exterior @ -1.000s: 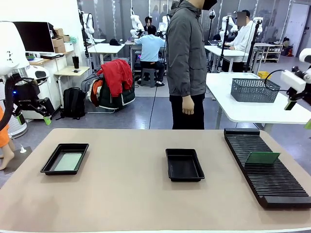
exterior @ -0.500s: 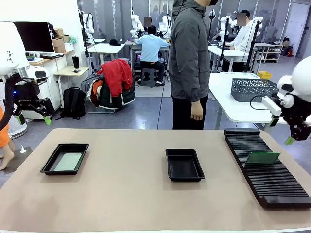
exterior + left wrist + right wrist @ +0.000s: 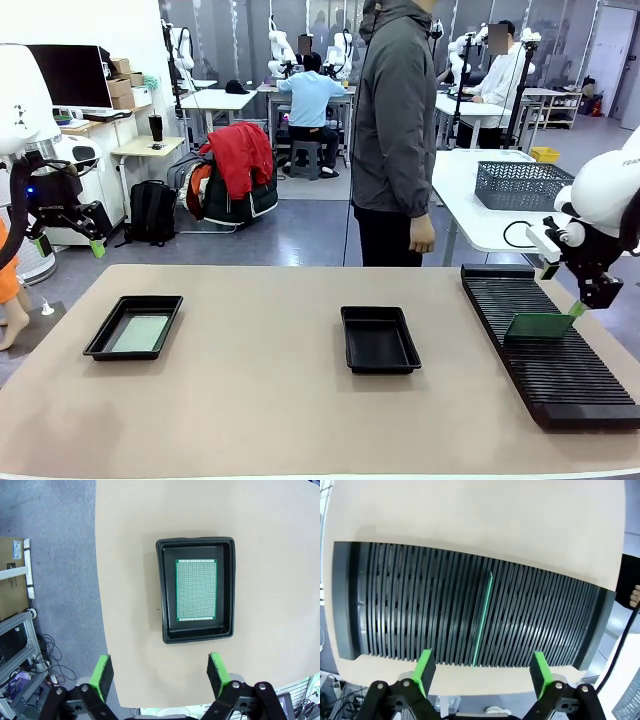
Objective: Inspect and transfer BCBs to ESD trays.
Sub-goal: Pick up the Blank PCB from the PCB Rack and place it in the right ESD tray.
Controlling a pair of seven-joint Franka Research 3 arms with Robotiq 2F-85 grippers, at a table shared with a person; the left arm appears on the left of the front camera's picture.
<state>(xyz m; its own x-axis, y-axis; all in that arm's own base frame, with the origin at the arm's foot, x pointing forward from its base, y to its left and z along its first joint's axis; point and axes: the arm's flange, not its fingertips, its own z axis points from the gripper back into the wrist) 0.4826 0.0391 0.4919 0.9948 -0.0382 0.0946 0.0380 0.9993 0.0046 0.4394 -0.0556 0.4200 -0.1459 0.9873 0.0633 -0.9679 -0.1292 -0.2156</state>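
One green BCB [image 3: 482, 619] upright in rack [image 3: 395, 600] (edge-on).

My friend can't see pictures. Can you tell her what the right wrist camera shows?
The right gripper hangs open above a long black slotted rack. One thin green BCB stands on edge in a slot, framed between the gripper's two green fingers. The rack lies on a tan table.

- Front view looks across the beige rectangular surface [image 3: 260, 400] toward a grey-jacketed person [image 3: 395, 120] opposite.
- Left wrist view looks straight down from high on a shallow black plastic tray [image 3: 167, 595], seen at front view's left.
- Right wrist view looks down, closer, on a long black ribbed rack [image 3: 395, 605] at front view's right.
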